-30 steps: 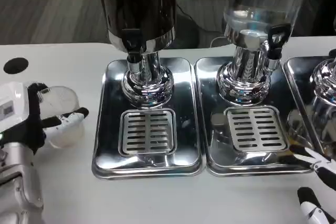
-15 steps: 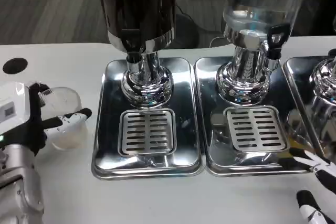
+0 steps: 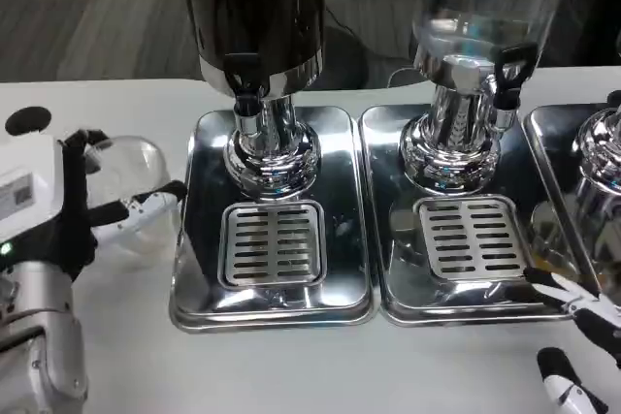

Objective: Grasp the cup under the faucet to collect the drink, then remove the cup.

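A clear plastic cup (image 3: 136, 196) is held by my left hand (image 3: 58, 206) at the table's left side, just left of the left drip tray (image 3: 199, 269). The fingers wrap around its sides. The dark dispenser's faucet (image 3: 247, 94) hangs over the slotted grille (image 3: 273, 242), to the right of the cup. My right hand (image 3: 577, 336) sits at the lower right corner, fingers apart, holding nothing.
A second dispenser with clear liquid (image 3: 475, 36) stands on the middle tray (image 3: 388, 278). A third chrome base (image 3: 602, 157) is at the right edge. A black round mark (image 3: 29, 120) lies on the table at far left.
My left hand has lifted the cup and carried it rightward toward the left tray. The right hand has shifted slightly.
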Robot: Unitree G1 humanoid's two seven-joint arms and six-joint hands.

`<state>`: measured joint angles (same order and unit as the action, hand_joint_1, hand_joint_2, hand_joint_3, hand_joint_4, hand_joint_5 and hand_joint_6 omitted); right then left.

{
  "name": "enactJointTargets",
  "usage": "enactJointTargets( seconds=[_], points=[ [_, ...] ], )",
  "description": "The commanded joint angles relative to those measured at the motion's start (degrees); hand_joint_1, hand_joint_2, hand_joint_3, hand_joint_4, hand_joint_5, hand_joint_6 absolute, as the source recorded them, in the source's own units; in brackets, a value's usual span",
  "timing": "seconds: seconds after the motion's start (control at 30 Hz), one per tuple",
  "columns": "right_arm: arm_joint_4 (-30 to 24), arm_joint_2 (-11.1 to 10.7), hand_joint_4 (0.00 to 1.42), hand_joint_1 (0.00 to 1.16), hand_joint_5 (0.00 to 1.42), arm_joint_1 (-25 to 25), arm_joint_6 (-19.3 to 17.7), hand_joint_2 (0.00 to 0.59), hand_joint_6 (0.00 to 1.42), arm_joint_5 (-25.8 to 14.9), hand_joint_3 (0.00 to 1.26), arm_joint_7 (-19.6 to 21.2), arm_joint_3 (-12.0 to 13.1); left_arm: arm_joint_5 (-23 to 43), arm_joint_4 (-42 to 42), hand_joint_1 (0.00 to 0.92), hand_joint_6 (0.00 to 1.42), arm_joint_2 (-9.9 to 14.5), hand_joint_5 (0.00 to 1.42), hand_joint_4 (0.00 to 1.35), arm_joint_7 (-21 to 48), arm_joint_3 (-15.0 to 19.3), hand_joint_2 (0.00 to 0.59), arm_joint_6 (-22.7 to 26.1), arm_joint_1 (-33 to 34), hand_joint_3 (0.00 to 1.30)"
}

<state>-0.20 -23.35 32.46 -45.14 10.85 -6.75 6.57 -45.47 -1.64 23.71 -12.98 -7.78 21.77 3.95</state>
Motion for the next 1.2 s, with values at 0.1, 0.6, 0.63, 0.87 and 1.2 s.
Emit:
enactJointTargets(
  seconds=[0.1,0.6,0.63,0.87,1.2],
  points=[
    [0.99,-0.24,0.12,0.41,0.08,-0.55,-0.71,0.461,0.00,-0.22,0.28,-0.50,-0.19,-1.46,-4.33,0.417,0.52,-0.24,0.73,0.54,0.55,-1.21,0.090,-1.39,0.81,0.51],
    [1.76,-0.39,0.12,0.41,0.08,-0.31,-1.58,0.459,0.00,-1.61,0.28,-0.59,0.25,-2.54,-0.24,0.417,0.52,-2.76,0.74,0.54,1.48,-7.60,0.091,-2.08,3.18,0.52],
    [1.90,-0.40,0.12,0.41,0.08,-0.34,-1.67,0.459,0.00,-1.72,0.28,-0.62,0.22,-2.64,-0.15,0.417,0.53,-2.80,0.74,0.54,1.54,-7.79,0.091,-2.11,3.24,0.52],
    [2.26,-0.31,0.12,0.41,0.08,-0.69,-2.05,0.455,0.00,-2.03,0.28,-0.67,0.10,-2.74,0.22,0.422,0.53,-3.30,0.75,0.56,1.62,-8.80,0.094,-2.65,3.62,0.53],
    [2.15,-0.24,0.12,0.41,0.08,-0.77,-1.95,0.453,0.00,-1.91,0.27,-0.70,-0.07,-3.03,0.82,0.424,0.54,-4.52,0.75,0.56,1.76,-10.33,0.095,-3.81,3.68,0.53]
  ],
)
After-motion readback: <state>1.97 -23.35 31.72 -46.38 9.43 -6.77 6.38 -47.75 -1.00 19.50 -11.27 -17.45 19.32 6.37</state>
